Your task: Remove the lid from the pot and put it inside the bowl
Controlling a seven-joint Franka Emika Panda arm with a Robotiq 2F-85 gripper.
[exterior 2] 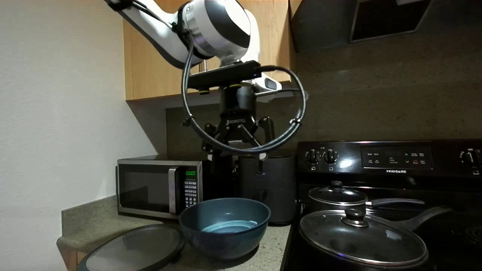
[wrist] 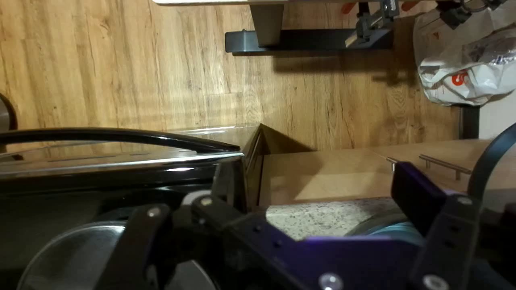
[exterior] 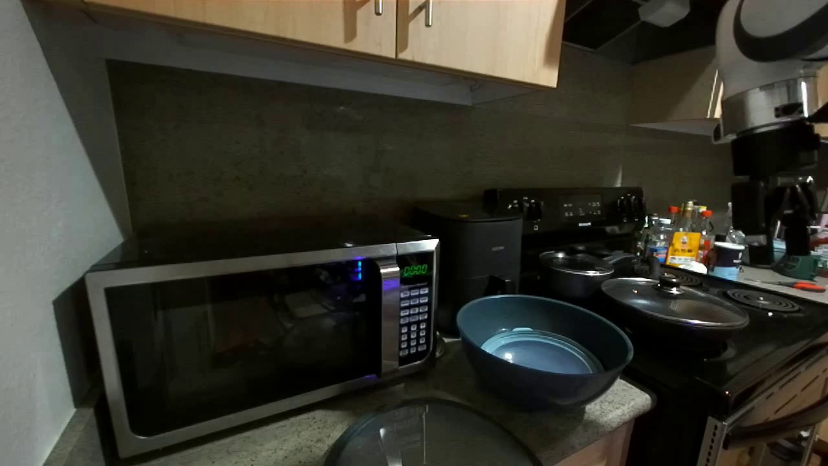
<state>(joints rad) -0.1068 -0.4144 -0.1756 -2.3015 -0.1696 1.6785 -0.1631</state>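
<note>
Hanging wide and empty mid-frame in an exterior view, the Robotiq gripper [exterior 2: 238, 165] could drop the glass lid [exterior 2: 338, 197], seated on the saucepan [exterior 2: 320, 209] at lower right, if pinching the knob [exterior 2: 336, 184] off-centre.

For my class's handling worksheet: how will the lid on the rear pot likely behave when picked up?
The lid looks like glass, so it's probably stiff and could be fragile; its small, rounded knob may let it swivel or tilt.
</note>
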